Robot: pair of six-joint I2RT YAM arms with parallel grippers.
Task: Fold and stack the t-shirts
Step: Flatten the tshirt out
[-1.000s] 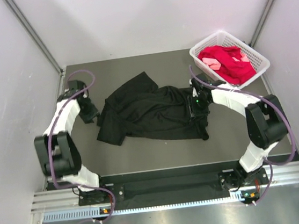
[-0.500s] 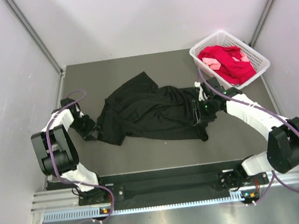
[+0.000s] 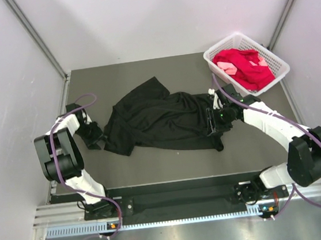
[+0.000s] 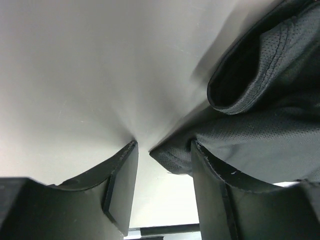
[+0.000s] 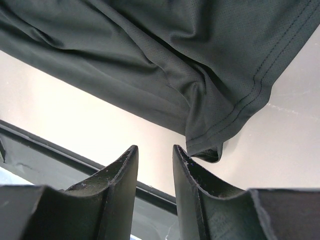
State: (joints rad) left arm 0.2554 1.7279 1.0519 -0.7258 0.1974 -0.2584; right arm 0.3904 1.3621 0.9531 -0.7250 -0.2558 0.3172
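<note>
The black t-shirt (image 3: pixel 160 117) lies crumpled across the middle of the table. My left gripper (image 3: pixel 95 136) sits low at its left edge. In the left wrist view that gripper (image 4: pixel 164 145) is open, and a corner of the black t-shirt (image 4: pixel 172 157) lies between the jaws, against the right finger (image 4: pixel 212 190). My right gripper (image 3: pixel 214 119) hovers over the shirt's right end. In the right wrist view it (image 5: pixel 154 148) stands open and empty, and the stitched hem (image 5: pixel 220 135) hangs just beyond the fingertips. A red t-shirt (image 3: pixel 247 66) and a pink one (image 3: pixel 228 69) lie bunched in the basket.
The white lattice basket (image 3: pixel 264 49) stands at the back right corner of the grey table (image 3: pixel 171 165). Pale walls close in the left, right and back sides. A black rail runs along the near edge between the arm bases.
The left gripper slid toward the near side along the shirt's left edge and its jaws widened. The right arm's elbow swung out to the right, its gripper staying over the shirt's right end.
</note>
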